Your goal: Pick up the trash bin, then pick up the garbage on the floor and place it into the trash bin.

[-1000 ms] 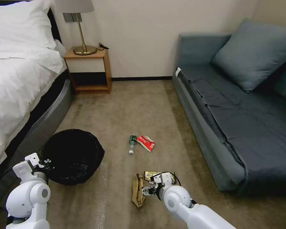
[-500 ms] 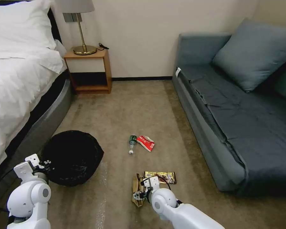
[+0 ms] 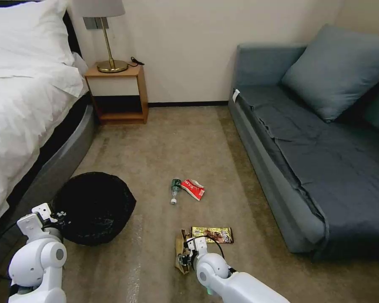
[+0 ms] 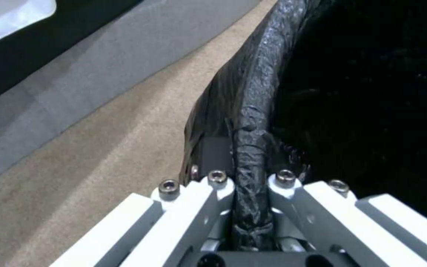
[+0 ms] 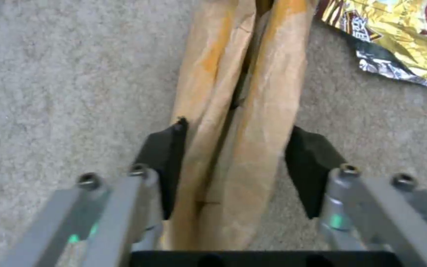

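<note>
The trash bin (image 3: 94, 206), lined with a crinkly black bag, sits at the left beside the bed. My left gripper (image 3: 57, 216) is shut on its near rim (image 4: 253, 111); the left wrist view shows the bag edge pinched in that gripper (image 4: 247, 178). My right gripper (image 3: 184, 256) is low over the carpet and open, with the crumpled tan paper (image 3: 180, 244) between its black pads (image 5: 166, 159). The gold-brown wrapper (image 3: 212, 234) lies just right of the paper (image 5: 243, 92). Farther ahead lie the clear bottle (image 3: 175, 189) and the red-white wrapper (image 3: 193, 188).
A white bed (image 3: 25, 109) runs along the left and a blue-grey sofa (image 3: 316, 160) along the right. A wooden nightstand (image 3: 118, 92) with a lamp stands at the back wall. Open carpet lies between the bin and the litter.
My right gripper has moved left, off the gold-brown wrapper and down around the tan paper. The left arm and the bin have hardly moved.
</note>
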{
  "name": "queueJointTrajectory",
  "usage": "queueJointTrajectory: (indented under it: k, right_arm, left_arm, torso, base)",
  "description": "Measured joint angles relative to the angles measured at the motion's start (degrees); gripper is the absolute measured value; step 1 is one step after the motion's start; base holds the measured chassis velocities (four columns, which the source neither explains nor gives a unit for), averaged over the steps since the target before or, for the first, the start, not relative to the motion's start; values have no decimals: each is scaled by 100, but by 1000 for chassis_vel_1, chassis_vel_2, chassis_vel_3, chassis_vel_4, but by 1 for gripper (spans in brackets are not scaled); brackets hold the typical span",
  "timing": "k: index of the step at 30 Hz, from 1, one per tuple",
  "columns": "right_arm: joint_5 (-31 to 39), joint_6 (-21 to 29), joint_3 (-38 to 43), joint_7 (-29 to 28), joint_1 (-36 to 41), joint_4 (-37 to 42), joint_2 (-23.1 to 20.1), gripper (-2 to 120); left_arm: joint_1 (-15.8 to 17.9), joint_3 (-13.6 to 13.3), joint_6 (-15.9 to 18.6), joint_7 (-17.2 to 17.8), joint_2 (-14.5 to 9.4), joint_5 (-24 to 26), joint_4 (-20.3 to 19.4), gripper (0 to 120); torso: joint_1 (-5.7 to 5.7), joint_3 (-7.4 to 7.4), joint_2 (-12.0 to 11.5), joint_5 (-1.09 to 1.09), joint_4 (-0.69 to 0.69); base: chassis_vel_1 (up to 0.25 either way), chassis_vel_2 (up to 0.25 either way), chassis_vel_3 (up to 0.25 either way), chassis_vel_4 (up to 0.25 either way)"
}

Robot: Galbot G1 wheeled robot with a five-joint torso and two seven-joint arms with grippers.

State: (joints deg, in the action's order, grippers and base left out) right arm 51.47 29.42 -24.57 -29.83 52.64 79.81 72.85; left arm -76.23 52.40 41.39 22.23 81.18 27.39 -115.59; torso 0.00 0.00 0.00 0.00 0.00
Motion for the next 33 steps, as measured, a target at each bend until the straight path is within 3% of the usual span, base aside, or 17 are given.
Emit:
queueJointTrajectory:
  k: [13,20,25,29,33]
  right_arm:
    - [-103,-164,-1,68,26,138,-112,1]
    - [-86,-260,94,74,20,536,-440,0]
    - [122,-320,454,59,-97,1588,-1183,0]
    - [407,-407,660,24,-360,2383,-1443,0]
    - [790,-477,639,-83,-914,2964,-1412,0]
  left_arm:
    - [-12,3,-25,-12,17,-36,7,2]
    - [-11,-7,-25,-14,18,-35,4,2]
    - [-46,-44,-25,-16,6,-34,-22,2]
    - [-79,-130,-22,-16,13,-28,-42,2]
    - [-121,-260,-6,-18,52,-47,-67,2]
  torso:
    - [0,0,0,0,0]
    - [0,0,0,2,0]
    - [0,0,0,1,-2]
    - [0,0,0,1,-2]
    - [0,0,0,0,-2]
  base:
    - [0,0,0,0]
    - [0,0,0,0]
    - [0,0,0,0]
    - [0,0,0,0]
    - [0,0,0,0]
